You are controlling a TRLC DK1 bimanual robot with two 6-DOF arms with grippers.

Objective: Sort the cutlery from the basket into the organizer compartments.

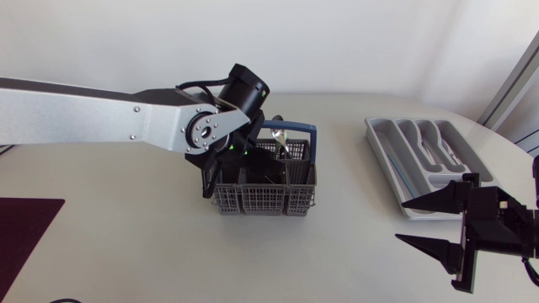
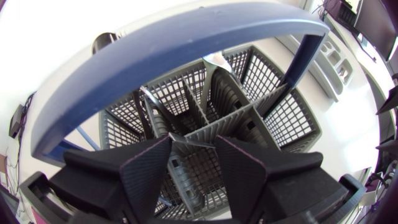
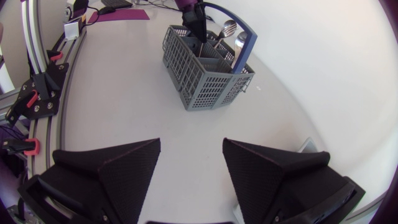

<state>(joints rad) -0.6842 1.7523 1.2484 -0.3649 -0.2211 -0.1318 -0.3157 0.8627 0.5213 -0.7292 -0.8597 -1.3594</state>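
A pale, off-white table (image 1: 126, 244) fills the head view, with a dark red mat (image 1: 25, 231) at its 8 o'clock corner. The left arm (image 1: 101, 118) comes in from 9 o'clock and bends down into the basket (image 1: 265, 200), which sits near the table's middle. From above, the arm's black joint hides the left gripper (image 1: 221, 172), so its fingers cannot be read there.

The left wrist view fills that in. The left gripper (image 2: 193, 146) hangs over the basket (image 2: 286, 118) with its two fingers (image 2: 149, 168) spread apart and nothing between them, above a divider wall. The blue handle (image 2: 186, 43) arches across ahead of it.

The basket is a grey plastic grid split into small cells, with a blue handle (image 1: 295, 128) over the top. A spoon (image 1: 280, 137) stands bowl-up in a cell at the basket's 12 o'clock side.

At 3 o'clock from the basket lies the light grey organizer (image 1: 421, 160), with long compartments running side by side. I cannot tell what lies in them.

The right gripper (image 1: 401, 221) sits at the organizer's 6 o'clock, fingers wide apart and empty.

The right wrist view shows the right gripper (image 3: 191, 146) the same way. Well ahead of it stands the basket (image 3: 208, 87), and two spoon bowls (image 3: 229, 27) rise beside its handle (image 3: 245, 31), where the head view shows only one clearly.
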